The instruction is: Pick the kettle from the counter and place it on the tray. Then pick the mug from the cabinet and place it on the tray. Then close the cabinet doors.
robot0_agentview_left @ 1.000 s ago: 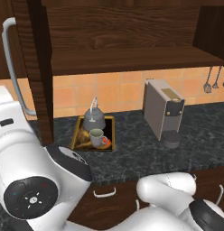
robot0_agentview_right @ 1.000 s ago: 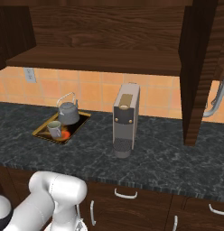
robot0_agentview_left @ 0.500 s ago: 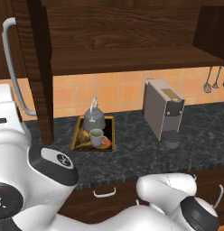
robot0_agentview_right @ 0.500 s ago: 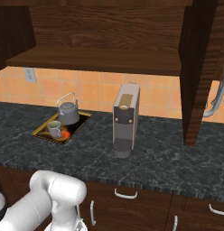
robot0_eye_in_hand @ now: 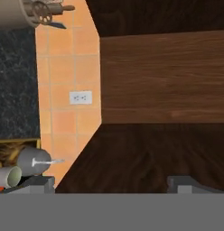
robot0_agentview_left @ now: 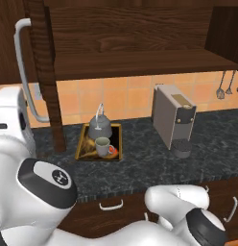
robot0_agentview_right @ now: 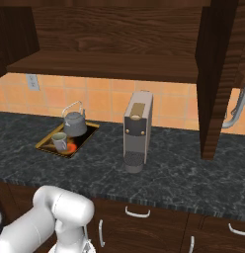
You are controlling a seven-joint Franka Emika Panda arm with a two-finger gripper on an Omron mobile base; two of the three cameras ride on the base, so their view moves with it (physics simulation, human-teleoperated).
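The grey kettle and the pale mug both stand on the gold-rimmed tray on the dark counter. From the right they show as kettle, mug and tray. The cabinet above is open, its left door and right door swung out. In the rolled hand view my gripper is open with nothing between its fingertips, facing dark cabinet wood. Kettle and mug lie at that view's lower left.
A boxy grey coffee machine stands on the counter right of the tray, also seen as the machine. Long bar handles stick out from the open doors. Utensils hang on the tiled wall. Drawers sit below the counter edge.
My arm's white links and dark joint have swung across the foreground of the left base view. Kettle, mug and tray have not moved. The gripper has stayed open.
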